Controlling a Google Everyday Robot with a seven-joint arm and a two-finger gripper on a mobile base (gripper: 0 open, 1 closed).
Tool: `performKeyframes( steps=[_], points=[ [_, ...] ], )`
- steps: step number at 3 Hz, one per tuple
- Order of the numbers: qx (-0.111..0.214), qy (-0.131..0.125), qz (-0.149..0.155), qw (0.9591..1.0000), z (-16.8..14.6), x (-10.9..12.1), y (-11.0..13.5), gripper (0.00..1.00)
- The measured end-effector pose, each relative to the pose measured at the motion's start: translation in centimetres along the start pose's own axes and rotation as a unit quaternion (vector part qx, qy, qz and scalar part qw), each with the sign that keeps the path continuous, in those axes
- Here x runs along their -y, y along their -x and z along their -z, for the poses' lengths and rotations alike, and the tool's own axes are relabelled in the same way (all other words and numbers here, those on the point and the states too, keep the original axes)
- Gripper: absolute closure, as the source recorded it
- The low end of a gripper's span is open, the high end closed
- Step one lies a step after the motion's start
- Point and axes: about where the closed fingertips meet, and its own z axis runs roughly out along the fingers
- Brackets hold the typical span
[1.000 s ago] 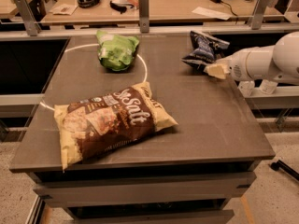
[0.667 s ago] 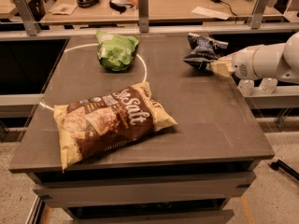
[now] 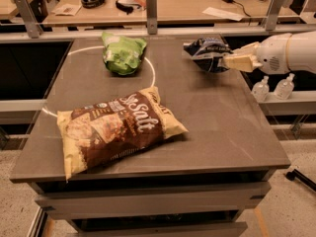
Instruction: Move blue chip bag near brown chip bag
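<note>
The blue chip bag point(image 3: 206, 53) is a small navy foil bag at the far right of the grey table point(image 3: 217, 117). My gripper point(image 3: 228, 62) reaches in from the right, with cream fingers point(image 3: 240, 61) shut on the bag's right edge. The bag looks held slightly off the table. The brown chip bag point(image 3: 116, 127), large with pale yellow ends and white "Salt" lettering, lies flat at the front left, well apart from the blue bag.
A small bright green bag point(image 3: 123, 53) lies at the back left of the table. A metal rail with posts point(image 3: 151, 6) runs behind the table. Two small bottles point(image 3: 274, 88) stand on a shelf to the right, under my arm.
My gripper has closed in on the blue bag's right edge. The bag has shifted slightly left and changed shape. The brown and green bags have not moved.
</note>
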Motion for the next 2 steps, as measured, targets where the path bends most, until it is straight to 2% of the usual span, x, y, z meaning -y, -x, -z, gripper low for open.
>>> performKeyframes(
  steps=[1,2],
  points=[
    [0.041,0.085,0.015,0.9954,-1.3,-1.1,2.1,1.0],
    [0.079,0.164,0.006,0.9832,-2.8,-1.6,4.1,1.0]
  ],
)
